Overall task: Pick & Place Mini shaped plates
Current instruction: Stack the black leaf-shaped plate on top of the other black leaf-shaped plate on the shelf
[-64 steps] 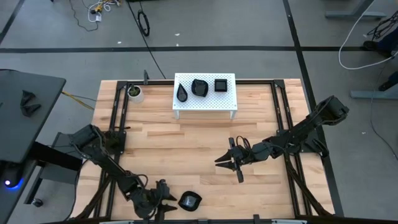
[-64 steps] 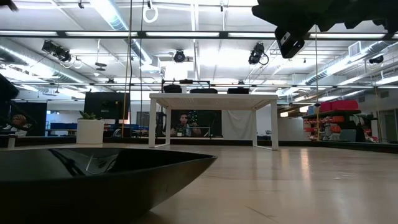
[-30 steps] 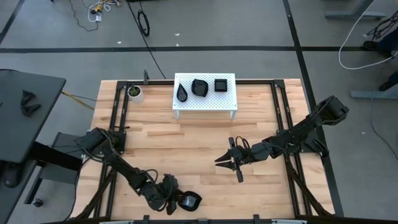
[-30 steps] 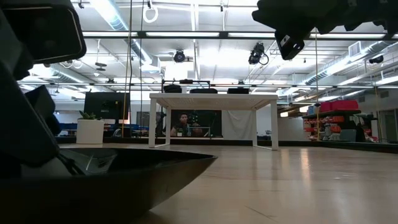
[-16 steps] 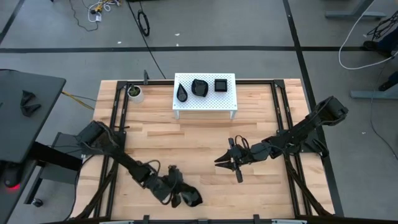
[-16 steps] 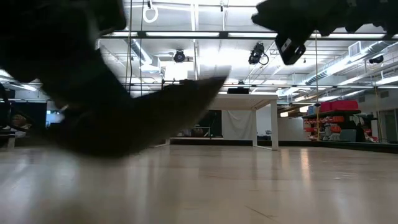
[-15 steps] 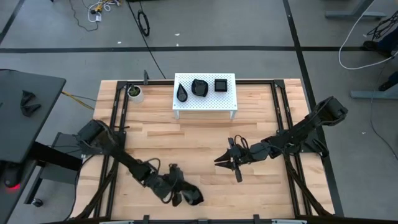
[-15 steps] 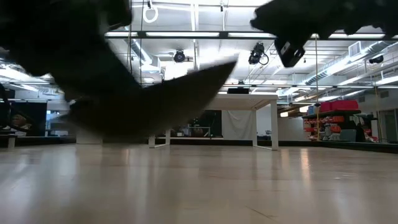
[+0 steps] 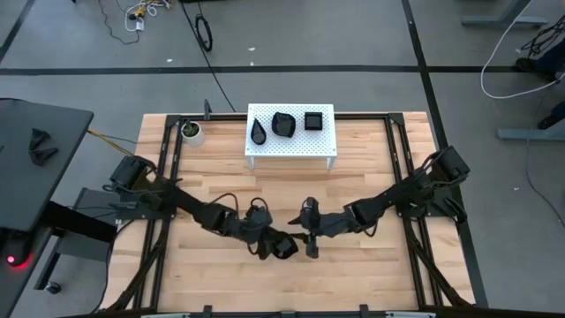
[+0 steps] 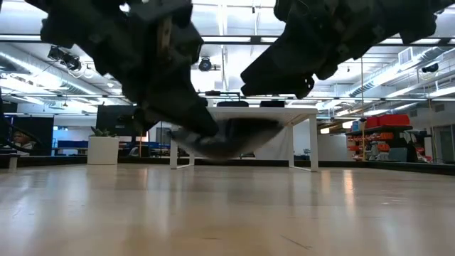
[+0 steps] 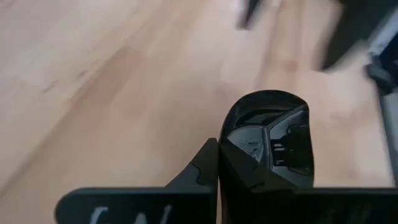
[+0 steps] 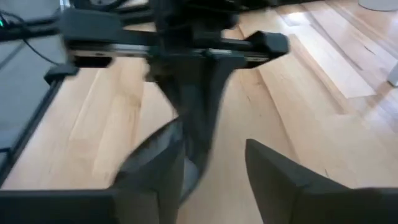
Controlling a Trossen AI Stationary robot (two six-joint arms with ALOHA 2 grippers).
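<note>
Three plates (image 9: 283, 124) sit on the stand (image 9: 325, 138) (table's far edge), cup (image 9: 192, 132) to its left.

the right wrist view blurs the left gripper (image 12: 186, 93).

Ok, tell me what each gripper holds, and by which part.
Left gripper is shut on a black plate, gripped at its rim. Right gripper is open and empty.
</note>
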